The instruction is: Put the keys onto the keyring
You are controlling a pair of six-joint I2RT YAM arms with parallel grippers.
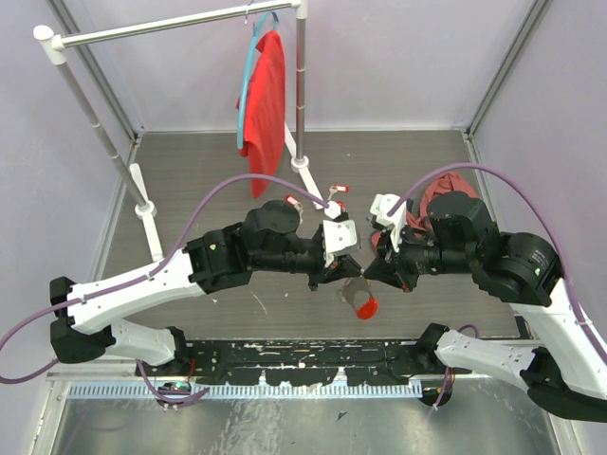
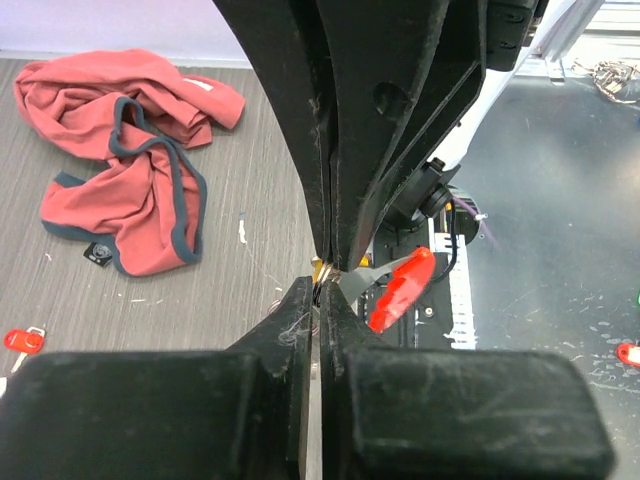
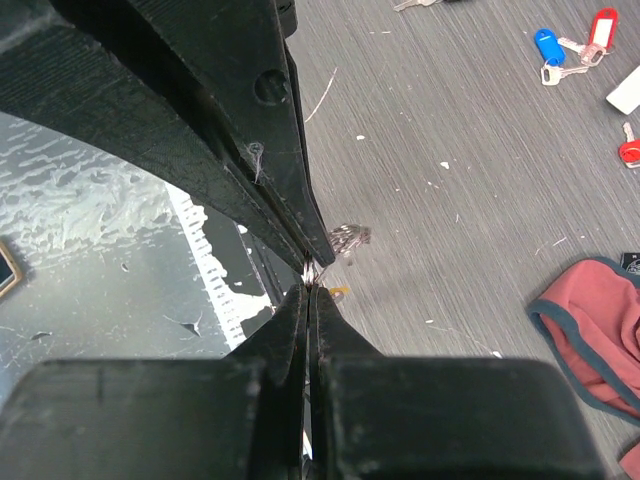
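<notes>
Both arms meet tip to tip above the middle of the counter (image 1: 190, 180). The left fingers (image 2: 292, 322) are squeezed narrow, with barely a sliver between them. The right fingers (image 3: 286, 335) are just as tight. The two pairs come nose to nose, almost touching.

The keyring (image 1: 364, 305) dangles right under that meeting point, off the counter. From the left wrist we see its red plastic piece (image 2: 402, 290) hanging tilted just beside the tips, with a silvery bit leading up into them. From the right wrist a little bunch of silvery chain (image 3: 346, 240) sits against the tip of the left fingers. We cannot tell which pair pinches it, because the contact is buried between the black tips. There is a speck of yellow there too, too small to name.

The loose keys lie well apart from all this. A blue-tagged key (image 3: 545, 46) and a red-tagged key (image 3: 601, 25) lie close together on the counter, and another red tag (image 3: 630, 152) shows at the frame edge. That same red tag (image 2: 20, 340) lies at the far left of the left wrist view.

A crumpled red cloth (image 2: 130, 170) with dark trim lies on the counter behind the right arm. At the back, a red shirt (image 1: 267, 95) hangs on a blue hanger from the white rack (image 1: 180, 24).
</notes>
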